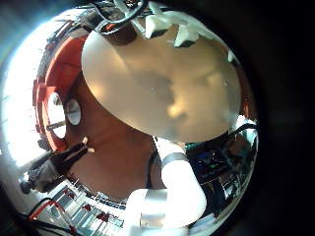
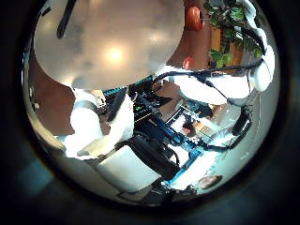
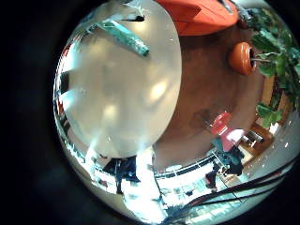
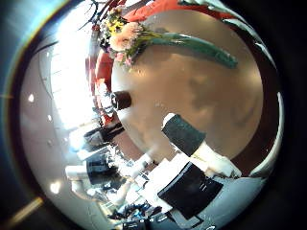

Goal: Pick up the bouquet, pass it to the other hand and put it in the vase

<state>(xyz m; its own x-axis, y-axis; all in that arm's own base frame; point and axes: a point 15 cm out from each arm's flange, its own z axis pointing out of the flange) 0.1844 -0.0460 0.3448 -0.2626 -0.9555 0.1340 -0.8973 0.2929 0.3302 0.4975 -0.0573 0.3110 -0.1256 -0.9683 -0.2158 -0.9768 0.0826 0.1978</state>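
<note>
The bouquet [image 4: 129, 38] lies flat on the round table [image 4: 206, 96], flower heads near the rim and long stems [image 4: 201, 48] pointing across the top. Its stems [image 3: 124, 34] also show in the right little finger side view, far from that palm. The right hand [image 4: 187, 139] hangs well above the table, a straight finger reaching into view, holding nothing. The left hand [image 1: 182, 34] is also high over the table [image 1: 162, 84]; its fingertips show at the edge, relaxed and empty. A dark cylinder, perhaps the vase [image 4: 120, 99], stands by the table's rim.
A white robot arm [image 1: 172, 192] crosses beside the table, and arm parts [image 2: 98, 127] fill the left thumb side view. A round pot [image 3: 242, 58] and a leafy plant [image 2: 234, 28] stand on the floor away from the table.
</note>
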